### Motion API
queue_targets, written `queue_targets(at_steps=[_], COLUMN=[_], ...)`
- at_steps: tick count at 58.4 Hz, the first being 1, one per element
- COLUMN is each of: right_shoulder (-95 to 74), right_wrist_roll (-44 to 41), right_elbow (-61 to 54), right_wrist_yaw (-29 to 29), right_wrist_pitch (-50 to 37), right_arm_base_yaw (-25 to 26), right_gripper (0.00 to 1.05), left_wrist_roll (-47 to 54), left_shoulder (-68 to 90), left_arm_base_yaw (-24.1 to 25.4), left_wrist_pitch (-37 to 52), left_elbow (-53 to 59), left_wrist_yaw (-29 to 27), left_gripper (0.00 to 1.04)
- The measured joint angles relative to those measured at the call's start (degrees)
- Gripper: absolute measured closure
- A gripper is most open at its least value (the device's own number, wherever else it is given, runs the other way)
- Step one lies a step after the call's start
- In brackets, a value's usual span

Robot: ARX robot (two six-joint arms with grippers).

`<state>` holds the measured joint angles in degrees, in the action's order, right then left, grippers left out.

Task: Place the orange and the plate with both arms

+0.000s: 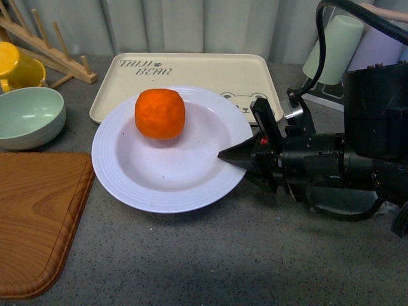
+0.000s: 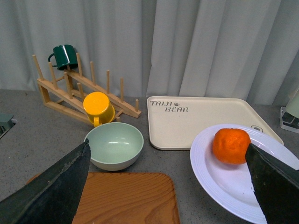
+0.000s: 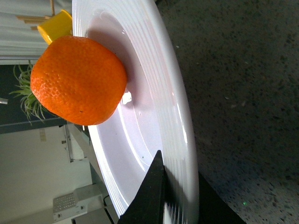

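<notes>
Wood-grain board (image 1: 35,223) fills my near left. Only the left wrist view shows the dark green mug (image 2: 64,56) on the rack (image 2: 70,88), and my left end effector (image 2: 167,145) spread wide, holding nothing. Lettering on the tray (image 1: 191,70) reads "TAIJI BEAR". The orange (image 1: 159,113) sits in the plate (image 1: 172,185), which overlaps the tray's front edge. My right end effector (image 1: 224,156) pinches the plate's right rim. Bare desk (image 1: 210,255) lies in front.

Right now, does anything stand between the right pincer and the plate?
Nothing visible does. The right pincer is at the rim of the plate on the robot's right side, with one finger over the ridges. The orange lies on the plate's far left part, away from the pincer.
</notes>
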<state>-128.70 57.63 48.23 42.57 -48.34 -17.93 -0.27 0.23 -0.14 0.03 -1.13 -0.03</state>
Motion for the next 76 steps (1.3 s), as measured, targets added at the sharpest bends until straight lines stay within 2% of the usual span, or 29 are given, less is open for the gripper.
queue_targets(at_steps=[32, 56, 76], right_shoulder=[-2.5, -5.2, -8.6], right_wrist_roll=[6.3, 3.0, 6.4], right_elbow=[5.8, 16.6, 23.1], right_wrist_yaw=[-0.6, -5.0, -11.5], right_wrist_pitch=[-3.9, 6.1, 7.2], right_arm_base_yaw=[-0.4, -0.2, -0.3], right_gripper=[1.01, 1.01, 1.01], left_wrist_roll=[0.0, 0.0, 0.0], left_shoulder=[0.0, 0.0, 0.0], left_arm_base_yaw=[0.0, 0.0, 0.0], left_wrist_pitch=[0.0, 0.0, 0.0], left_elbow=[0.0, 0.0, 0.0], left_wrist_yaw=[0.0, 0.0, 0.0], left_gripper=[0.07, 0.07, 0.07])
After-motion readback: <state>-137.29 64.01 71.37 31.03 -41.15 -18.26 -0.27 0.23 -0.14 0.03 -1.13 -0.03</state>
